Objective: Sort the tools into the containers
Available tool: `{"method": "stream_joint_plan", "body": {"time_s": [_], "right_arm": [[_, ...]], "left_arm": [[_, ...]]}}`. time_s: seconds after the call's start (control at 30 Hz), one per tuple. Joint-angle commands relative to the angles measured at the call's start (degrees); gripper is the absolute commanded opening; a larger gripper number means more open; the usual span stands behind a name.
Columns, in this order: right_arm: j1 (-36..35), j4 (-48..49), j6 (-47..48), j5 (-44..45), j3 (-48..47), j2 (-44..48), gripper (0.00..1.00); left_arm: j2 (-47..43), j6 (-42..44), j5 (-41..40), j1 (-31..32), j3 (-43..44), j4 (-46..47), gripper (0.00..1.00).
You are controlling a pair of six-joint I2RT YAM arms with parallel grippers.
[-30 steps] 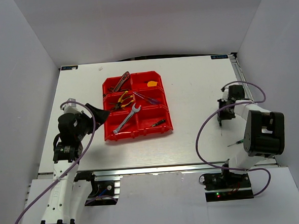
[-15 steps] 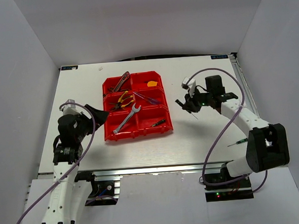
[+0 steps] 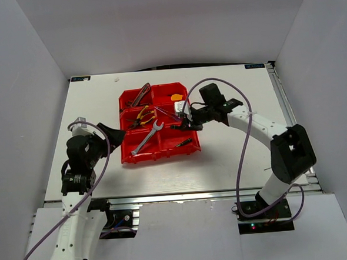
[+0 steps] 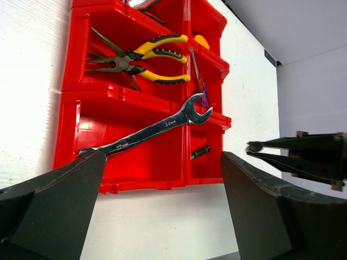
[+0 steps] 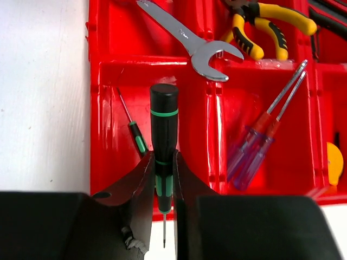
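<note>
Silver wrench [image 4: 146, 131] with millimetre size marks

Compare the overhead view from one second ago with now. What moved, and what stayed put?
The right gripper swung left from the table's right side to above the red bins, shut on a green-black screwdriver. The left gripper, wrench and yellow pliers stayed put.

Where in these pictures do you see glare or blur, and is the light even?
Top external: even, soft light, no hard shadows. Left wrist: the left gripper's fingers sit close to the lens, dark and soft-edged, while the silver wrench is sharp. Right wrist: white glare streaks on the walls of the glossy red bins; the held green-black screwdriver is in focus.
</note>
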State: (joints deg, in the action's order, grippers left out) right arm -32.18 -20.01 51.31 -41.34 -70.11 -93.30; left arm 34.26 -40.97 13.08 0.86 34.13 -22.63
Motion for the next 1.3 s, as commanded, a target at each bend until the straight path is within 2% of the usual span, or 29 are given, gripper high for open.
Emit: {"method": "stream_joint_plan", "body": {"time_s": [0.0,0.37,0.47,0.5,0.57,0.67,0.7,0.83,0.97,1.1,1.17,1.2,1.27], "right_arm": [[-1.1,0.2,1.3,-1.0,-3.3,-1.3,0.00],[-4.4,5.0,-3.2,-0.4,-2.2,-4.7,0.10],[-4.7,5.9,-4.2,0.5,-2.3,-5.8,0.18],[-4.8,6.1,-4.4,0.8,-2.1,-6.1,0.26],[-4.8,6.1,-4.4,1.6,-2.1,-6.5,0.35],[-4.9,4.7,-3.8,2.1,-2.5,-6.3,0.41],[-4.7,4.3,-3.7,2.1,-2.5,-6.0,0.46],[-4.4,1.6,-2.7,2.3,-2.4,-2.8,0.49],[-2.7,-3.0,-0.5,1.9,-1.9,1.6,0.49],[1.4,-10.6,7.1,1.6,0.0,7.9,0.51],[4.4,-16.6,10.6,3.4,0.7,9.6,0.53],[5.4,-19.4,15.3,3.8,0.8,10.6,0.54],[8.6,-28.7,20.3,6.7,1.0,11.2,0.59]], "left_arm": [[-1.9,-0.4,-0.2,-0.3,-0.9,-0.4,0.98],[-2.7,-0.3,-0.7,-0.3,0.3,-2.0,0.98],[-3.5,-0.2,-1.3,-0.3,0.7,-2.9,0.98],[-3.8,-0.2,-1.6,-0.3,0.6,-3.3,0.98],[-4.9,-0.4,-1.8,-0.3,0.6,-4.1,0.98],[-5.7,-0.4,-2.3,-0.3,0.7,-4.9,0.98],[-6.2,-0.5,-2.3,-0.3,0.7,-5.2,0.98],[-6.9,-0.8,-2.3,-0.3,0.6,-5.6,0.98],[-7.4,-0.5,-2.4,-0.3,0.8,-5.8,0.98],[-8.0,-0.5,-2.2,-0.3,0.4,-5.9,0.98],[-8.4,-0.4,-2.2,-0.3,0.2,-5.9,0.98],[-8.5,-0.3,-2.0,-0.3,0.2,-6.0,0.98],[-9.2,-0.3,-1.9,-0.3,0.1,-6.0,0.98]]}}
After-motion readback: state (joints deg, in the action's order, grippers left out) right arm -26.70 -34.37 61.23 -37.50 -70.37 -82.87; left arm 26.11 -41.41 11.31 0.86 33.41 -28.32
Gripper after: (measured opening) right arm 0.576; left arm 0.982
